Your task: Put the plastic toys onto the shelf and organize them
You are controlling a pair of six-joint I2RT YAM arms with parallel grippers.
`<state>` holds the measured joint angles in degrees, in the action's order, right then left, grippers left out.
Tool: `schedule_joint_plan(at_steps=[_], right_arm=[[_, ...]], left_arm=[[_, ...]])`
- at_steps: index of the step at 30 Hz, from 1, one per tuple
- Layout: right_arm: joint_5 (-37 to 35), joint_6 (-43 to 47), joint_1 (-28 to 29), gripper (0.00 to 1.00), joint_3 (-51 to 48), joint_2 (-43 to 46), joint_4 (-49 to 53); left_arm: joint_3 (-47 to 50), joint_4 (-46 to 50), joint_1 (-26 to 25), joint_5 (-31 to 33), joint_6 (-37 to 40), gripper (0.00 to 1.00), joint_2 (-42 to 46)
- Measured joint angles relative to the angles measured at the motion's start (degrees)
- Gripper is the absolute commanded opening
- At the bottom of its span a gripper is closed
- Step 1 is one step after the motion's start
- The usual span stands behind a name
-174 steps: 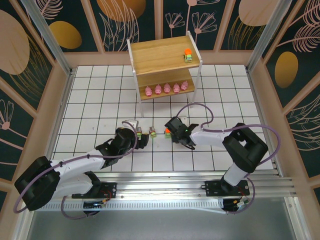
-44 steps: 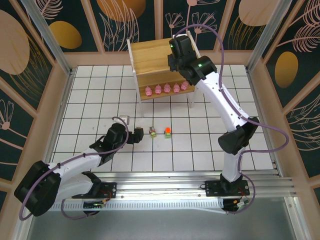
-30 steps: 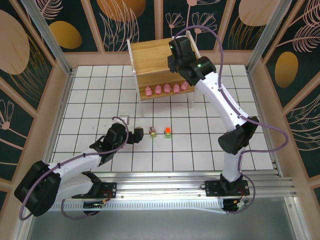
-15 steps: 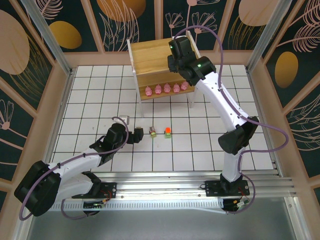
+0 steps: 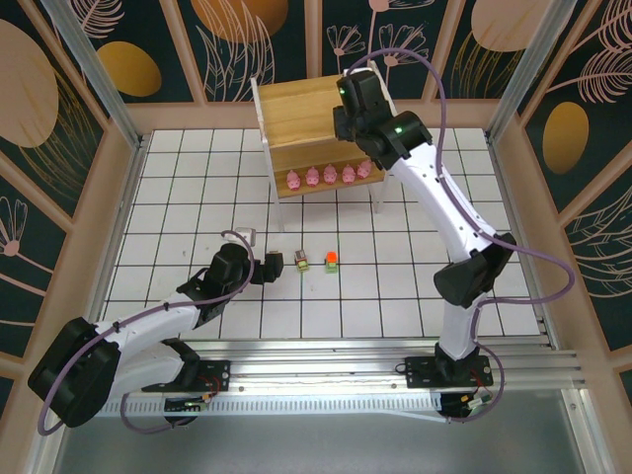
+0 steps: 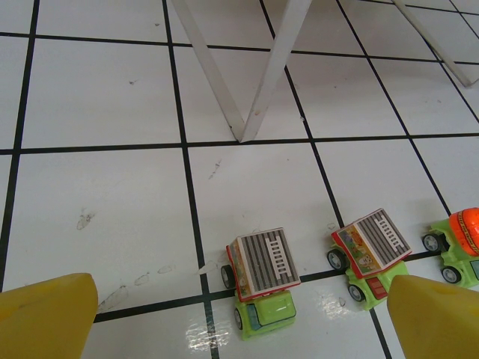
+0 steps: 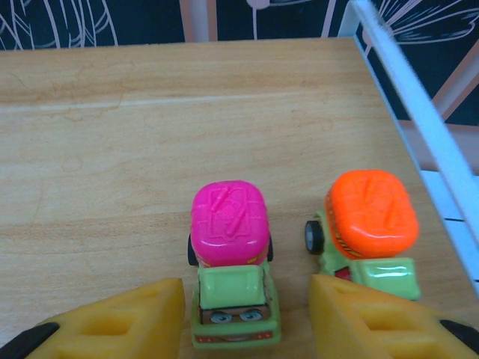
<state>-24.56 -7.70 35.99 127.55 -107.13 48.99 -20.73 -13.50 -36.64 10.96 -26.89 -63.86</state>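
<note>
On the top board of the shelf [image 7: 112, 149] a pink-topped green toy vehicle [image 7: 229, 224] stands beside an orange-topped one [image 7: 370, 213]. My right gripper [image 7: 247, 314] is open around the pink-topped vehicle, with a gap at each yellow finger [image 7: 112, 321]. From above, the right gripper [image 5: 357, 99] hangs over the shelf [image 5: 296, 114], and several pink pigs [image 5: 329, 176] line the lower board. My left gripper [image 6: 239, 314] is open low over the floor, with a striped-top vehicle [image 6: 262, 265] between its fingers. A second striped one [image 6: 372, 247] and an orange-topped one [image 6: 464, 239] sit to its right.
White shelf legs [image 6: 262, 82] stand on the tiled floor just beyond the floor toys. The shelf's white side rail [image 7: 419, 97] runs close to the right of the orange-topped vehicle. Wooden walls [image 5: 118, 168] enclose the tiled floor.
Since nearly six seconds ago, my right arm has swung from the floor toys up to the top shelf. Over the last second it has barely shifted. The left arm has stayed still.
</note>
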Motion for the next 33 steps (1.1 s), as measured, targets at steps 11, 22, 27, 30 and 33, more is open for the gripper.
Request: schedule_joint_plan(at_steps=[11, 22, 27, 30, 33], right_arm=[[-3.5, -0.1, 3.4, 0.49, -2.9, 5.7, 0.0], [-8.4, -2.8, 12.3, 0.49, -19.6, 16.6, -1.9], [-9.3, -6.3, 16.0, 0.49, -29.3, 21.5, -3.9], [-9.1, -8.9, 17.1, 0.49, -36.4, 23.9, -5.2], [-8.4, -11.3, 17.3, 0.49, -42.8, 25.5, -6.6]], left_arm=[[0.0, 0.0, 0.0, 0.4, 0.0, 0.99, 0.0], [0.0, 0.0, 0.0, 1.6, 0.0, 0.99, 0.0], [0.0, 0.0, 0.0, 1.9, 0.0, 0.99, 0.0], [0.0, 0.0, 0.0, 2.1, 0.0, 0.99, 0.0], [0.0, 0.0, 0.0, 2.4, 0.0, 0.99, 0.0]])
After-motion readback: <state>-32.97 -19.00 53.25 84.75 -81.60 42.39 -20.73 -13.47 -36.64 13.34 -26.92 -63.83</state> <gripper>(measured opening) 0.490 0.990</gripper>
